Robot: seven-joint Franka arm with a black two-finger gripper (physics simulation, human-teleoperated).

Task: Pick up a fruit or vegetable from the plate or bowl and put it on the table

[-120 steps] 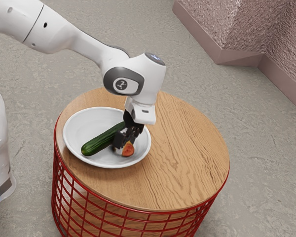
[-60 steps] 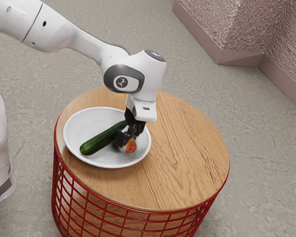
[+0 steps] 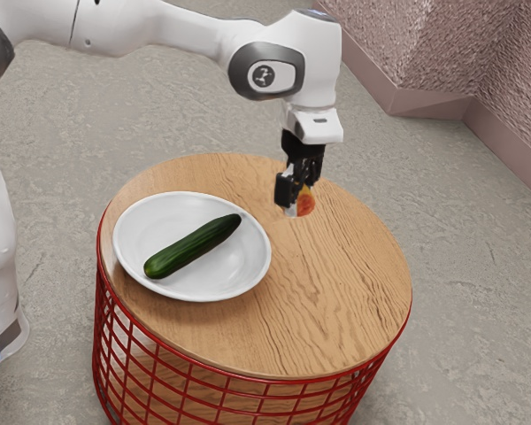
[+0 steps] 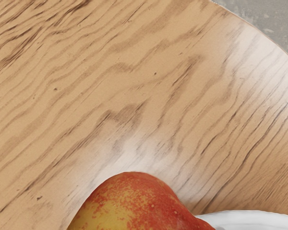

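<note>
Gripper [image 3: 298, 186] over round wooden tabletop [image 3: 336, 283], jaws clamped on 1 red-and-yellow fruit [image 3: 306, 204]. Fruit held up, clear of white bowl [image 3: 181, 285], toward exterior view's right and far side. Bowl sits on tabletop at exterior view's left, 1 cucumber [image 3: 193, 247] lying slantwise inside, near end left, far end right. Red wire frame [image 3: 186, 387] under tabletop
</note>
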